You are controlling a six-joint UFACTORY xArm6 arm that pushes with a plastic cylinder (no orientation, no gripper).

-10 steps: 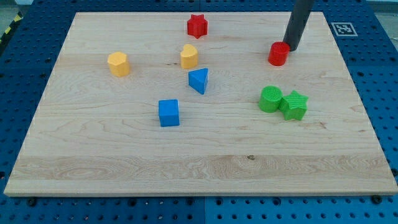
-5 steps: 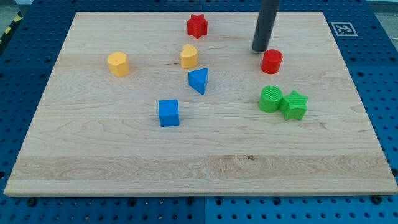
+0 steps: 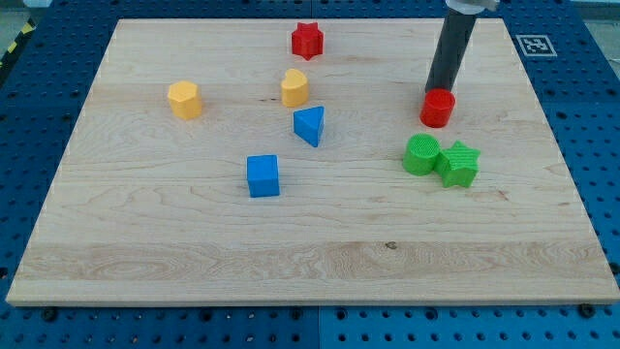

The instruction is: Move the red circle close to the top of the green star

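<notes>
The red circle [image 3: 437,109] sits on the wooden board at the view's upper right. My tip [image 3: 441,89] touches its top edge, the dark rod rising toward the view's top. The green star [image 3: 459,163] lies below and slightly right of the red circle, with a small gap between them. A green circle [image 3: 421,154] touches the star's left side.
A red star [image 3: 306,40] is at the top centre. A yellow block [image 3: 294,87] and a blue triangle [image 3: 309,125] are at centre. A yellow hexagon [image 3: 184,99] is at left, a blue cube [image 3: 263,175] below centre. The board's right edge [image 3: 557,145] is near.
My tip swung left, then back right to the red circle's top edge. The red circle has moved down and slightly right, closer to the green star.
</notes>
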